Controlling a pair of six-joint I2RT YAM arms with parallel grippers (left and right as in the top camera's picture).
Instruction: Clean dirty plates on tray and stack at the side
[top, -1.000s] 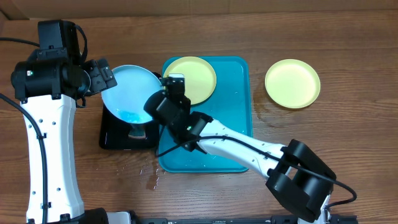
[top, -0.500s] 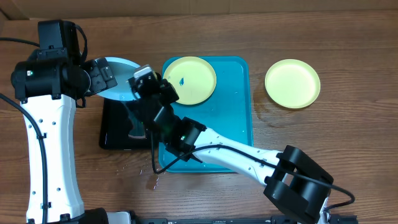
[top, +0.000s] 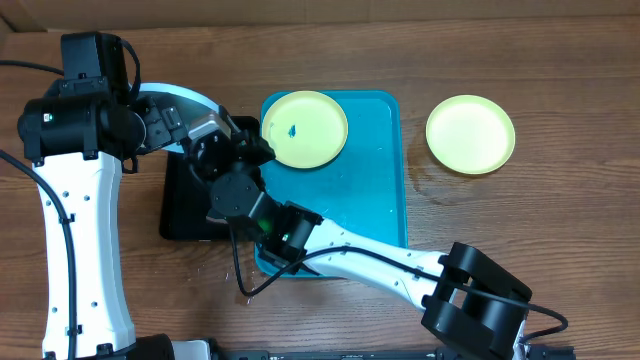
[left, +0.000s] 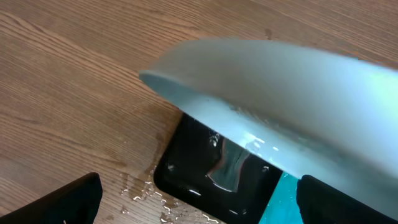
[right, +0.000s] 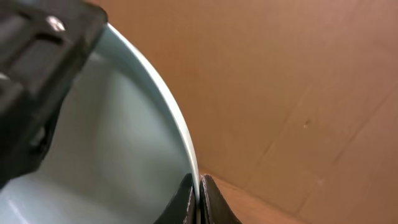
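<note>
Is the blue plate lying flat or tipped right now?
Tipped. The blue plate shows only as a thin crescent overhead, held above the black tray by the right gripper.

Overhead faces down; both wrist views closely share blue plate (left: 280, 106).

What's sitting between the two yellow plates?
Nothing stands there. In the overhead view only bare turquoise tray, then wooden table, separates the smudged plate from the side plate.

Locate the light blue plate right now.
Overhead view, left side: the light blue plate is tilted up above the black tray, clamped by the right gripper at its rim, just left of the turquoise tray.
</note>
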